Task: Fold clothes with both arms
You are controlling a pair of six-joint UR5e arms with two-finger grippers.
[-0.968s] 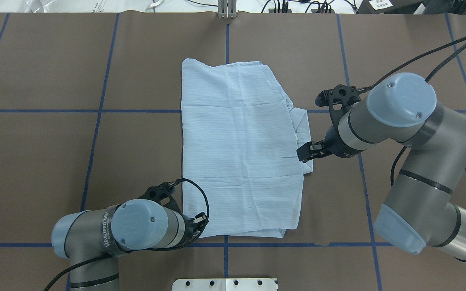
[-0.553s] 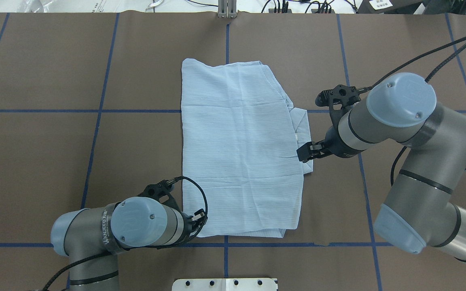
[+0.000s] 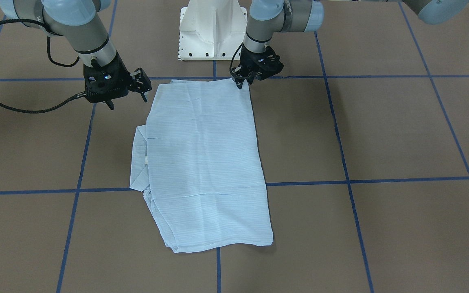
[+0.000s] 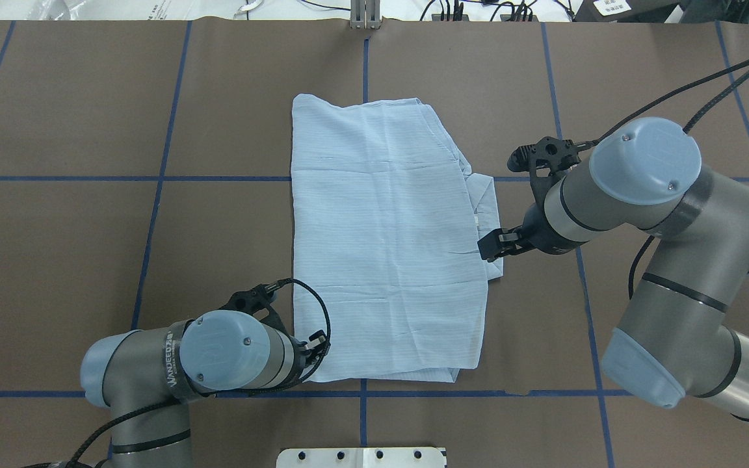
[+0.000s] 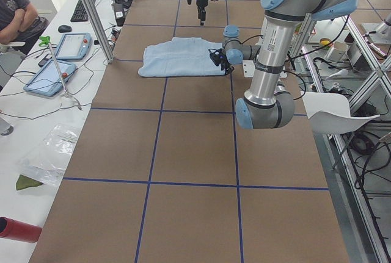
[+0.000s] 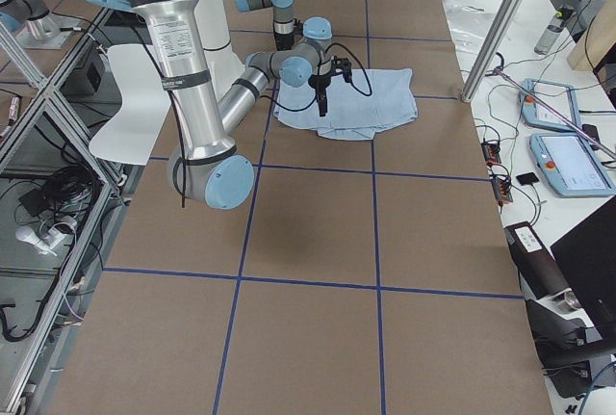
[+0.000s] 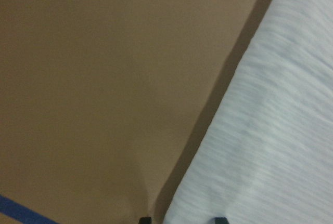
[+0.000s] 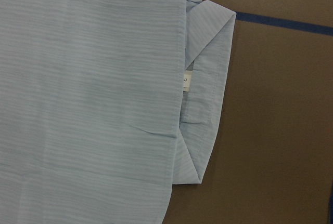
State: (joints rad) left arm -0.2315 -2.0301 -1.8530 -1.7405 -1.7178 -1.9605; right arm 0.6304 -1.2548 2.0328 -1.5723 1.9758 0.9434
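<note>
The light-blue striped shirt (image 4: 387,240) lies folded flat mid-table, and its collar (image 8: 208,94) and white neck label (image 8: 186,81) stick out at its right edge. My left gripper (image 4: 318,348) sits low at the shirt's near-left corner (image 3: 234,83). It is open, and the left wrist view shows the cloth edge (image 7: 208,182) between its fingertips. My right gripper (image 3: 128,99) hangs open above the table beside the collar, holding nothing. From overhead, the right gripper (image 4: 491,247) overlaps the collar's near end.
The white pedestal base (image 3: 214,32) stands just in front of the shirt's near edge. Blue tape lines (image 4: 153,195) grid the brown table. A person (image 5: 15,13) sits at a side table with tablets (image 5: 73,46). Metal posts (image 5: 91,13) stand along that side.
My left gripper has crept a little away from the robot's base along the shirt's left edge, staying at the near corner. The right arm and the shirt have not moved.
</note>
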